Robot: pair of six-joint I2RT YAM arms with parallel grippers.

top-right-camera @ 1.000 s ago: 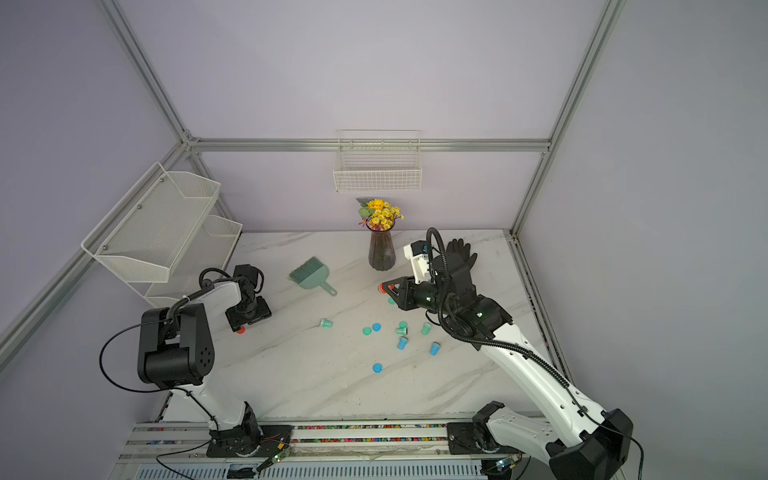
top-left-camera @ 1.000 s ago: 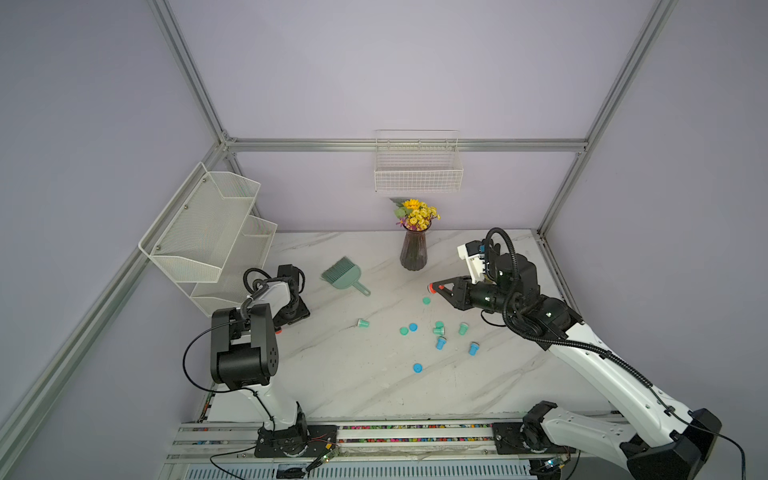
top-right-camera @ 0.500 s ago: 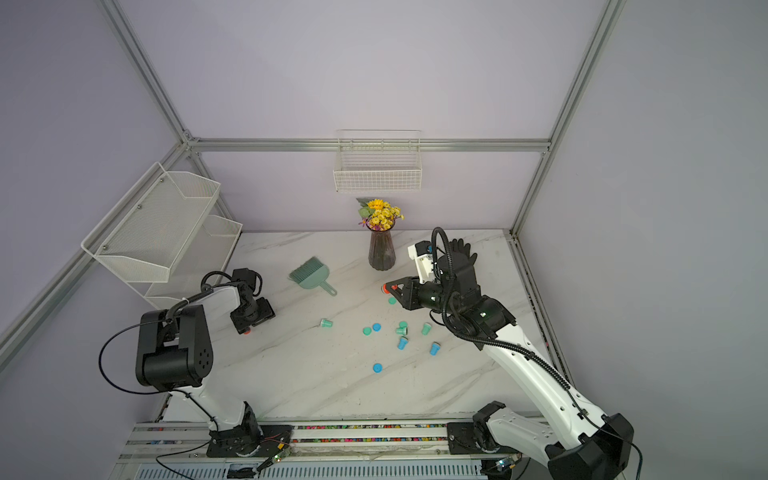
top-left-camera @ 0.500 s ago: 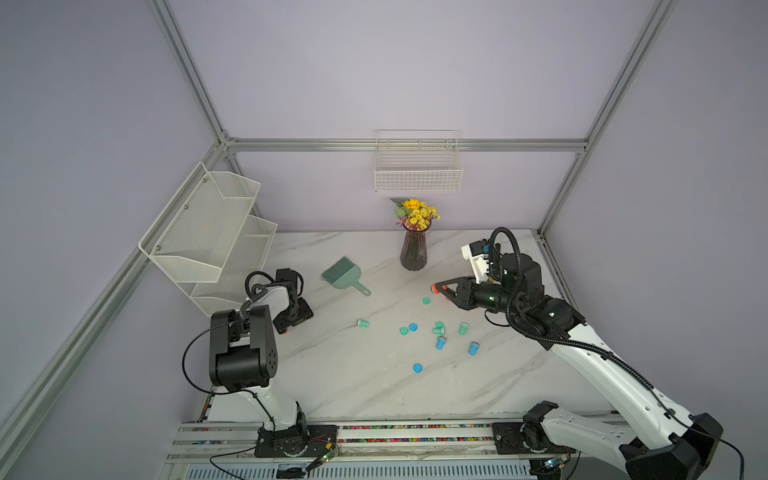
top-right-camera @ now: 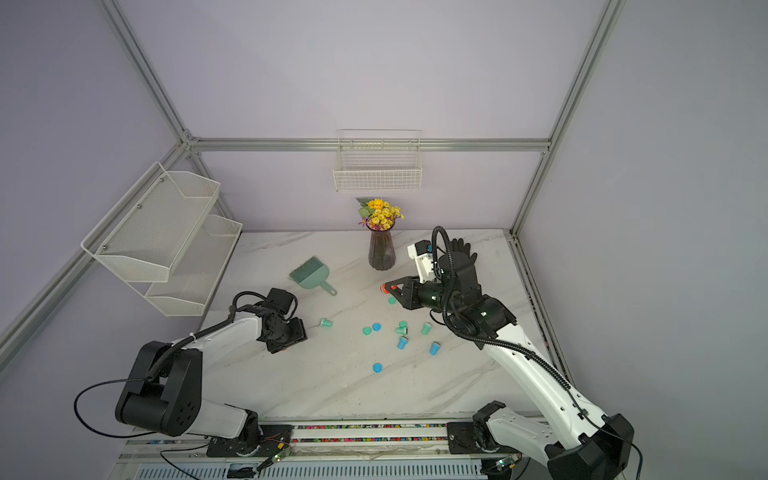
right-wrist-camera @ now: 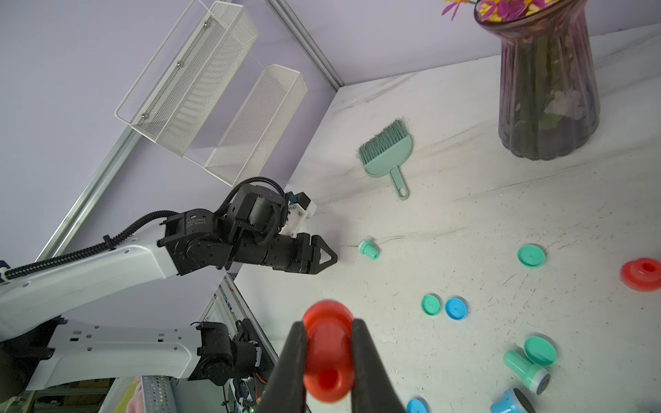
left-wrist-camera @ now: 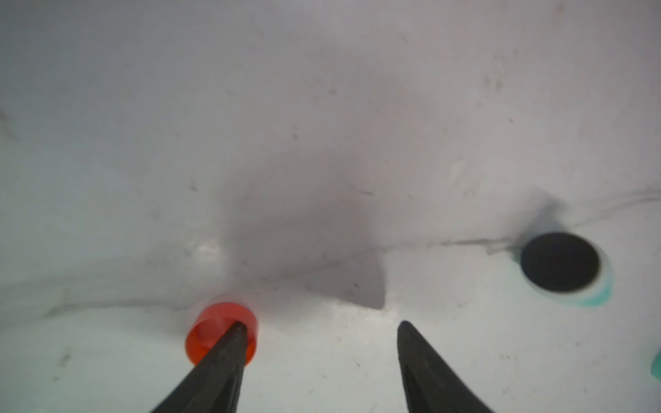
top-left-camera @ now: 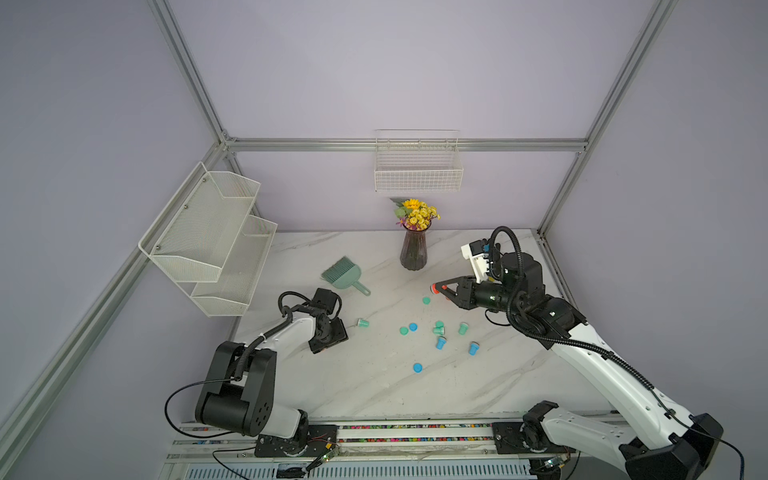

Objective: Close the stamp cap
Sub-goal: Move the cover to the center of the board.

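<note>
My right gripper (right-wrist-camera: 327,327) is shut on a red stamp (right-wrist-camera: 327,361) and holds it in the air above the table's middle right; in both top views the stamp shows as a red tip (top-left-camera: 434,287) (top-right-camera: 384,287). A small red cap (left-wrist-camera: 219,323) moves along with my left gripper over the white marble table (left-wrist-camera: 322,107). My left gripper (left-wrist-camera: 322,327) is open and low over the table. One of its fingertips (left-wrist-camera: 236,332) overlaps the cap, and nothing lies between the jaws. In a top view the left gripper (top-left-camera: 322,347) is at the table's left front.
A teal stamp (left-wrist-camera: 568,271) lies on its side close to the left gripper. Several teal and blue stamps and caps (top-left-camera: 440,330) are scattered mid-table. Another red piece (right-wrist-camera: 642,273) sits near them. A vase of flowers (top-left-camera: 414,249), a teal dustpan with brush (top-left-camera: 343,274) and wire shelves (top-left-camera: 216,237) stand behind.
The left arm has moved right and toward the table's front, and its jaws have narrowed a little. The right arm has barely shifted and still holds the red stamp.
</note>
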